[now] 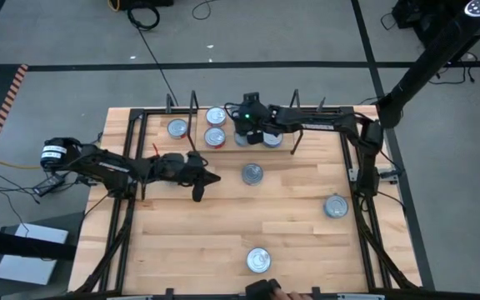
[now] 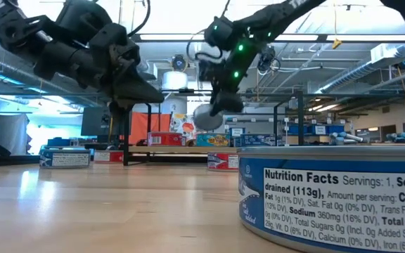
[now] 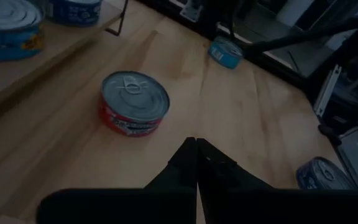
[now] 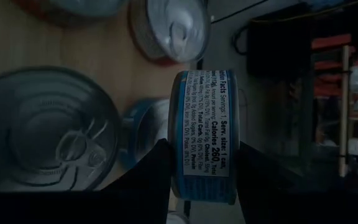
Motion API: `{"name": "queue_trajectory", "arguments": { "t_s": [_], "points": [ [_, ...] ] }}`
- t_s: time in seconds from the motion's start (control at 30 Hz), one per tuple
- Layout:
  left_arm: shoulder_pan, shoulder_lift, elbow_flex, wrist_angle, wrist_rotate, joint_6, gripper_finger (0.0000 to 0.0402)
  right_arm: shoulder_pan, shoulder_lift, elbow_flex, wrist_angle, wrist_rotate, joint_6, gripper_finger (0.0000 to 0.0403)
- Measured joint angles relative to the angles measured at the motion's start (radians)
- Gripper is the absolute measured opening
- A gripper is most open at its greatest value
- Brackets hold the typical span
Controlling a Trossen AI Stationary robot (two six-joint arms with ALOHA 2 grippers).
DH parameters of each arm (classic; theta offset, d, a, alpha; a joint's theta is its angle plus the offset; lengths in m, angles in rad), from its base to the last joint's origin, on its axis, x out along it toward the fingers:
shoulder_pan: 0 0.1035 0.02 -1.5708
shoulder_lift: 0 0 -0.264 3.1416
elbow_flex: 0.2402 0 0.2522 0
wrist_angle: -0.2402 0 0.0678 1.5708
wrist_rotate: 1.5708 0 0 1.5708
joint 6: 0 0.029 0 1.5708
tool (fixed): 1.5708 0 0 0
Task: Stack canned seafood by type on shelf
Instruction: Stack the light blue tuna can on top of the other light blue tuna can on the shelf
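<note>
- The right end effector [image 4: 199, 163] pinches a blue-labelled tin [image 4: 202, 134] edge-on above the shelf [image 1: 192, 143], upper centre of the high view; the arm hides tins beneath.
- The left end effector [image 3: 196, 155], fingers pressed together, hovers centre-left over the counter [image 1: 198, 242], near a red-labelled tin [image 3: 134, 102].
- Another tin [image 1: 258, 260] sits at the bottom edge.

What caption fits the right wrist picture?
Right gripper holds a blue-labelled can on edge above tins on the shelf.

Both arms are basically all matte black, chunky jointed segments with thin black cables running along them. The left arm [image 1: 98, 162] has a white label with dark print near its base end. The right arm [image 1: 323, 121] has small green LEDs glowing on its wrist housing. Fingers [image 3: 185, 168] are plain dark, tapered wedges.
</note>
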State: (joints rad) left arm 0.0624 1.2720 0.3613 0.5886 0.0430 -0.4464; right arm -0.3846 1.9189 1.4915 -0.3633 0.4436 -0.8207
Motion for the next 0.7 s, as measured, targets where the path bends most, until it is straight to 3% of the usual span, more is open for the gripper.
{"name": "queue_trajectory", "arguments": {
  "t_s": [0.7],
  "points": [
    [-0.011, 0.000, -0.002, -0.016, -0.031, -0.006, 0.0005, -0.039, 0.049, 0.002, -0.016, -0.073, 0.006, 0.0171]
  ]
}}
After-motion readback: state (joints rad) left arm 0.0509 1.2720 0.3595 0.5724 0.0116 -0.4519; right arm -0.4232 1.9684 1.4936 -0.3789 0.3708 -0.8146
